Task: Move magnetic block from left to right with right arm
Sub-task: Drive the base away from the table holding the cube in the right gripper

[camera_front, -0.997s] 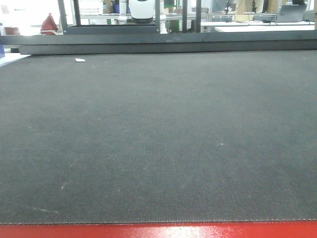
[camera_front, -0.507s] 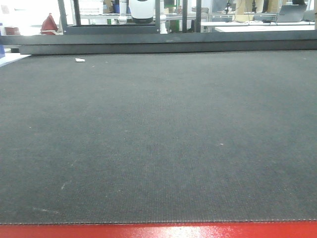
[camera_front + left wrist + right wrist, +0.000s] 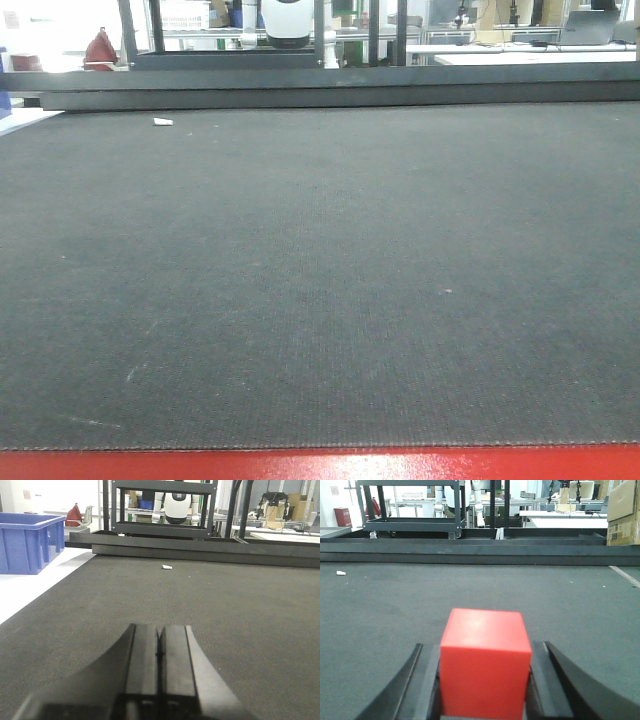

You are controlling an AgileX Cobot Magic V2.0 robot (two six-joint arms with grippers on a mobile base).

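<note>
Dark woven desk [image 3: 320,280] runs back to metal racks. Left gripper [image 3: 159,647] sits pressed together, holding nothing. Right gripper [image 3: 486,692] pinches the magnetic block [image 3: 485,655] well above the desk; an early release could bounce it off target.

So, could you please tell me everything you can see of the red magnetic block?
The magnetic block is a small bright-red cube with smooth matte faces and crisp edges. It sits square between the dark fingers of the right tool, which touch its two sides. Only the right wrist view shows it; it is held up off the mat.
</note>
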